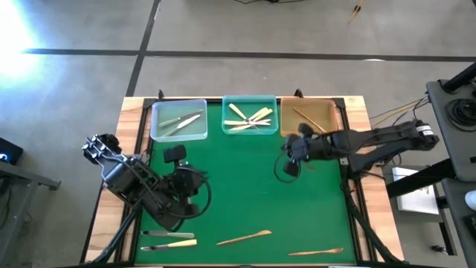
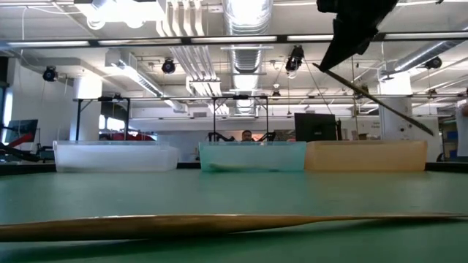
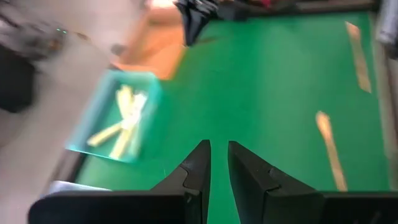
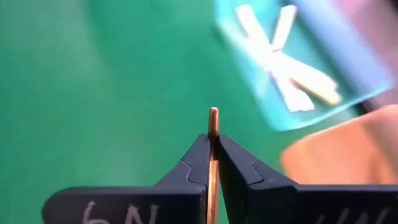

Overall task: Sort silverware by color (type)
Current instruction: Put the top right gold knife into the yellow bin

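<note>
Held utensil: a tan-brown utensil (image 4: 212, 163), pinched edge-on, raised above the green mat (image 1: 253, 186) just in front of the tan tray (image 1: 309, 116).
Right gripper (image 4: 212, 144): clenched on that utensil.
Left gripper (image 3: 217, 155): fingers slightly parted, apparently holding nothing, high above the mat's left middle.
Loose silverware: two tan-brown pieces (image 1: 244, 238) and a silver and cream pair (image 1: 169, 238) along the front edge.
Trays: clear tray (image 1: 178, 119), teal tray (image 1: 250, 117).

clear tray (image 1: 155, 128) | teal tray (image 1: 226, 117) | tan tray (image 1: 286, 123) | green mat (image 1: 245, 193)
</note>
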Tool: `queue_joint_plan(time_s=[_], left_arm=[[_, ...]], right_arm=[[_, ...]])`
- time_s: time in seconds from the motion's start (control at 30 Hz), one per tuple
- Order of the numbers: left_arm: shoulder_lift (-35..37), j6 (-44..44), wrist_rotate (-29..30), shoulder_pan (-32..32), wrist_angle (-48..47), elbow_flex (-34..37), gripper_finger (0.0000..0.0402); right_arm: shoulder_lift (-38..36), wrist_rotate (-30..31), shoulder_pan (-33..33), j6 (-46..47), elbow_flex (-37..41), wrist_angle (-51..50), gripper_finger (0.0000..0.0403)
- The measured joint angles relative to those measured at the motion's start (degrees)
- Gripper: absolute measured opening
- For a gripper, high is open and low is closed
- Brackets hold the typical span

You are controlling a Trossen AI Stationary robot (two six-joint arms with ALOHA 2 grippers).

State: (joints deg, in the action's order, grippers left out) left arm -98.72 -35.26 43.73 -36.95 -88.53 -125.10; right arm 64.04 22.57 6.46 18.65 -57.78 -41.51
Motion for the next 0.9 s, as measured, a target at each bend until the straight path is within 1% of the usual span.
queue_joint_plan(time_s=[0.07,0.13,0.43,0.7,0.9], left_arm=[[0.0,-0.17,4.36,0.27,-0.28,0.0,0.0039],[0.0,-0.2,7.42,0.82,-0.66,0.0,0.0039],[0.18,0.23,12.28,6.32,-1.5,0.0,0.0039],[1.12,2.63,12.79,14.94,-1.51,0.0,0.0039],[1.27,5.2,12.92,19.61,-1.51,0.0,0.0039]], right_arm=[[-0.92,0.64,-3.46,-2.44,-0.02,0.09,0.0009],[-1.44,1.09,-7.05,-5.16,-0.02,0.13,0.0009],[-2.37,1.07,-21.63,-18.5,-0.02,0.62,0.0009],[0.73,1.04,-31.56,-29.24,-0.02,2.9,0.0009],[6.22,1.05,-35.55,-33.75,-0.07,2.86,0.0016]])
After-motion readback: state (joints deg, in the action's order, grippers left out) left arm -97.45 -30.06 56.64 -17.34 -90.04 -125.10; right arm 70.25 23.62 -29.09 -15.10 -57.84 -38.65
